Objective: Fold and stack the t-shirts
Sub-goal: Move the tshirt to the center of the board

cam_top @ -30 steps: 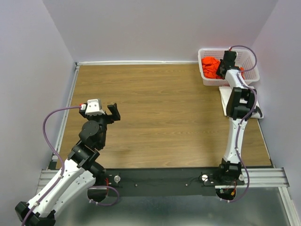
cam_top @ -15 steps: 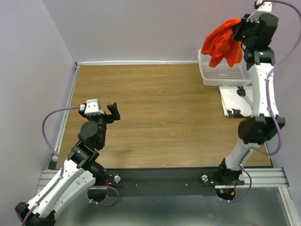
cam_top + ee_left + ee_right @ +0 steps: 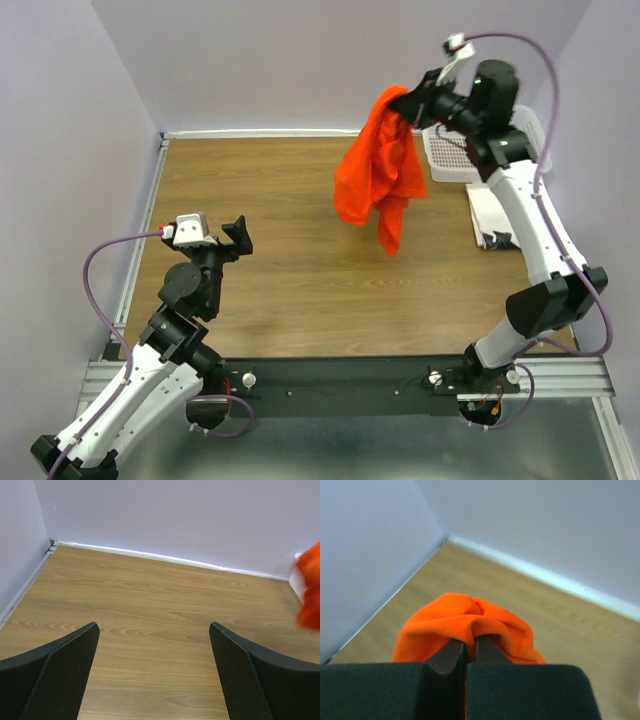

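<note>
Right pincer [image 3: 469,655] clamped on soft, crumpled orange-red t-shirt [image 3: 378,175]; left pincer [image 3: 154,635] wide apart.

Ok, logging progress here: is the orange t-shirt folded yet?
Not folded. The t-shirt hangs crumpled in the air from the right gripper, jaws shut on a bunch of cloth.

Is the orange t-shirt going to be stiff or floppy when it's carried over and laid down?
Likely very floppy: the t-shirt hangs in loose folds from the right gripper, pinched at one bunched point. Probably light, since a small pinch carries it. It will likely land crumpled on the table and need spreading.
</note>
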Controlling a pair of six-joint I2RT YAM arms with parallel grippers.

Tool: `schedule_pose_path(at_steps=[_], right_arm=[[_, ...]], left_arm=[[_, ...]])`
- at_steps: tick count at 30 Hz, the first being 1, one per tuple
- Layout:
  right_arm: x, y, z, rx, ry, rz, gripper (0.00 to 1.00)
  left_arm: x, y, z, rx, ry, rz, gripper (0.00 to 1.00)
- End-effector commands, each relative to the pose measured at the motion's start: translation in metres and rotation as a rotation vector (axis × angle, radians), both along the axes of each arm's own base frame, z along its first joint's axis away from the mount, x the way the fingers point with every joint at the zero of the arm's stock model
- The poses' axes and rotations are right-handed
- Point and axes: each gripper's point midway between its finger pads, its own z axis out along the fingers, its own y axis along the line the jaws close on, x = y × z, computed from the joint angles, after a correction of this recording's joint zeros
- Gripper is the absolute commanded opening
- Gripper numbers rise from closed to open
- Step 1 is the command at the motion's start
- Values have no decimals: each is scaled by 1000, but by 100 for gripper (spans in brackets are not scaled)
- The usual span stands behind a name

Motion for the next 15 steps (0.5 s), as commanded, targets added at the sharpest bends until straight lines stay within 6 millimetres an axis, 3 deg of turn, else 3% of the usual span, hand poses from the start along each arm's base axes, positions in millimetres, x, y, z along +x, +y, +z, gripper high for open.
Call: schedule_pose_path(at_steps=[1,2,6,11,15], right_arm=[[-9,47,-51,30,173,102,0],[-6,47,-69,40,232,77,0],[1,29,-93,30,285,-57,0],[-16,38,-96,60,326,17,0],[-31,60,-96,82,360,89,0]], left_arm=[[-1,-2,4,-4,-24,-18,99],[-1,-3,3,-2,-23,-20,99],[-1,-3,3,-3,-23,-22,99],[0,-8,2,0,-18,-42,98],[1,-11,1,-3,-15,-56,98]])
